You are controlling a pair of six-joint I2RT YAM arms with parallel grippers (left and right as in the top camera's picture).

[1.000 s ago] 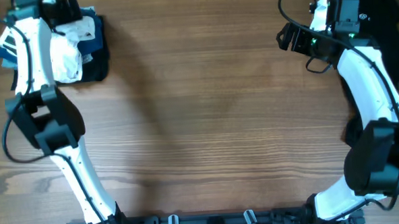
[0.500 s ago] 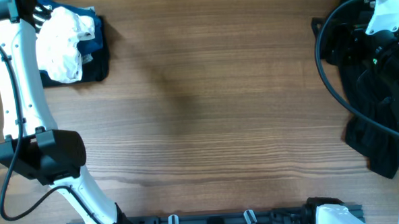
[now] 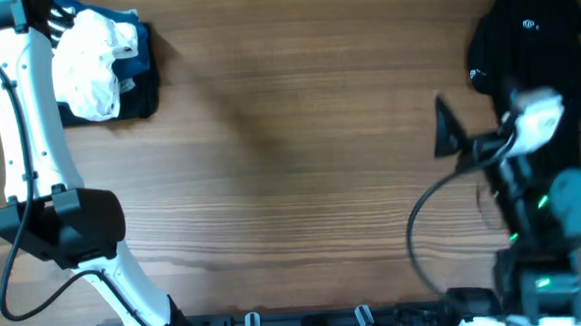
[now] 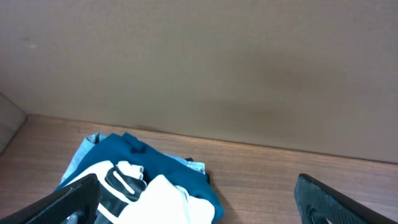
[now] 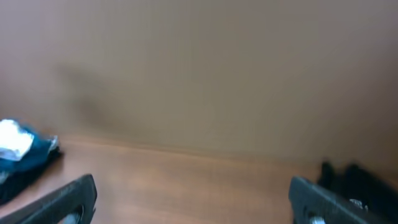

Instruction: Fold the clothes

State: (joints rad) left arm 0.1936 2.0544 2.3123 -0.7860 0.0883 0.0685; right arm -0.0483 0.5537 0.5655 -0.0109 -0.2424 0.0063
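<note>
We are seeing open brown wood-grain table [image 3: 291, 163] stretching between two heaps: a crumpled white T-shirt [image 3: 92, 64] lying on a teal-blue shirt [image 3: 140, 47] at ten o'clock by the far edge, and black garments [image 3: 532, 34] at two o'clock. Only the wrist views are showing a tan wall [image 4: 199, 62], with the left gripper [image 4: 199, 202] and right gripper [image 5: 193, 199] spreading their fingers wide, gripping nothing.

The pile of clothes [image 4: 149, 186] lies just under the left hand [image 4: 198, 208], more toward its left finger. To its right the wooden surface [image 4: 267, 180] is bare. Straight ahead, a brown wall [image 4: 199, 62] closes the way after a short stretch. In front of the right hand [image 5: 200, 205] the surface is free up to this wall. Black garments [image 5: 351, 177] lie beside its right finger, and the pile lies far to its left.
</note>
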